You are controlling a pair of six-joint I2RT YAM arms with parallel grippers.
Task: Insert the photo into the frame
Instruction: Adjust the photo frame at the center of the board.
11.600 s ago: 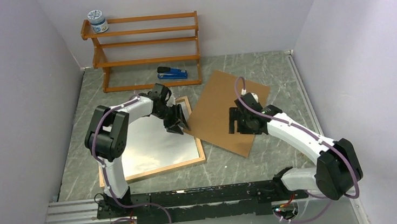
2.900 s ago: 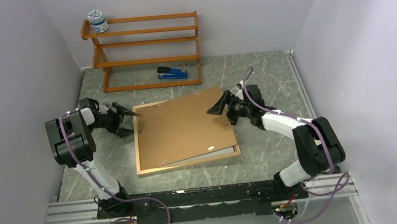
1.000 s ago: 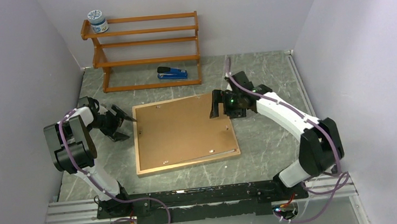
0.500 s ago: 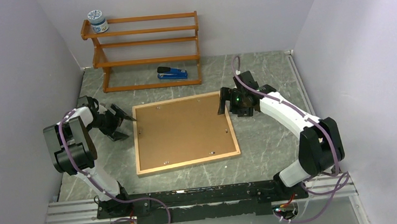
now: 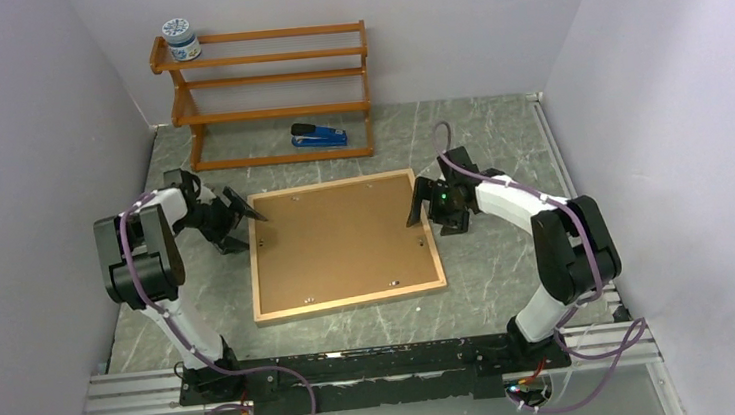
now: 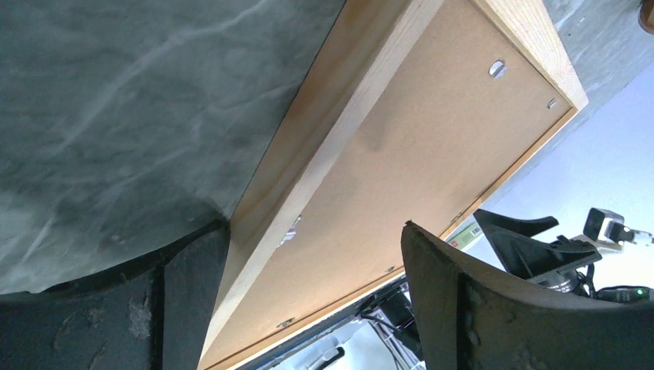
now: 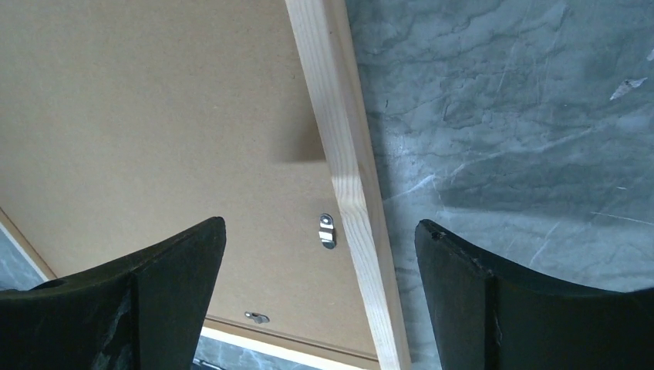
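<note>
The left gripper (image 5: 242, 225) stands wide open and holds nothing. In the left wrist view its two dark fingers (image 6: 190, 302) straddle the left rail of the frame (image 5: 352, 303). One finger is over the table (image 5: 498, 136) and the other over the board (image 5: 341, 240). Whether either finger touches the wood cannot be told.

The right gripper (image 7: 320, 225) is also spread wide with nothing in it. It sits over the frame's right rail, one finger above the board and one above the table.

The frame lies flat on the table between the two grippers, back side up. The brown board sits inside its moulding and fills the opening. Small metal clips (image 7: 328, 230) show along the board's edges. The photo cannot be seen in any view.

A rack (image 5: 272, 75) stands at the far wall with a jar (image 5: 180, 40) on its top shelf. The jar carries a blue and white label, too small to read. A blue stapler (image 5: 319, 135) lies just behind the rack's bottom front rail.
</note>
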